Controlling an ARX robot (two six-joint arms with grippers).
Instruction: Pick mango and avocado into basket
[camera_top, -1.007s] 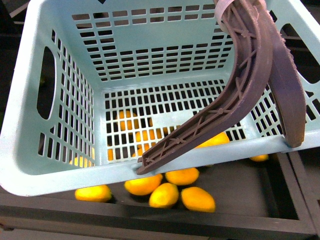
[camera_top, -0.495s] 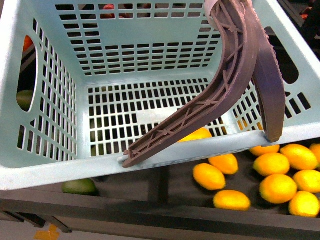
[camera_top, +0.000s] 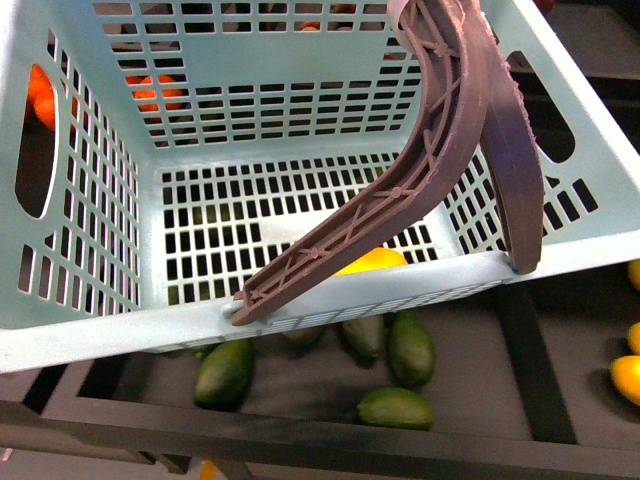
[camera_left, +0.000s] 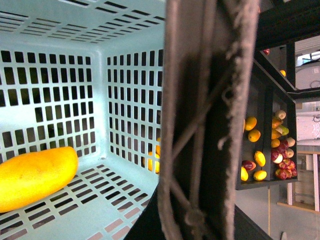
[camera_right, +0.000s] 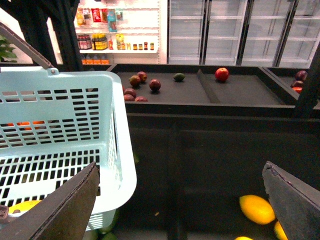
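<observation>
The turquoise basket (camera_top: 90, 330) fills the front view, hanging tilted over a dark fruit bin. My left gripper (camera_left: 192, 220) is shut on the basket's brown arched handle (camera_left: 200, 100), which hides its fingers. One yellow-orange mango (camera_top: 372, 262) lies on the basket floor, large in the left wrist view (camera_left: 35, 177). Several dark green avocados lie in the bin under the basket, one avocado (camera_top: 223, 372) on the left and another (camera_top: 396, 408) nearer the front. My right gripper (camera_right: 175, 210) is open and empty, just right of the basket (camera_right: 65, 130) above the dark bin.
Oranges (camera_top: 150, 90) show through the basket's far wall. Loose yellow mangoes lie in the neighbouring bin (camera_top: 628, 378), also below my right gripper (camera_right: 256, 208). A black divider (camera_top: 525, 360) separates the bins. An upper shelf holds a red fruit (camera_right: 221, 74) before glass fridge doors.
The basket, held by my left gripper, has travelled left along the display. The yellow mangoes once beneath it are now off to the right and avocados now lie under it.
</observation>
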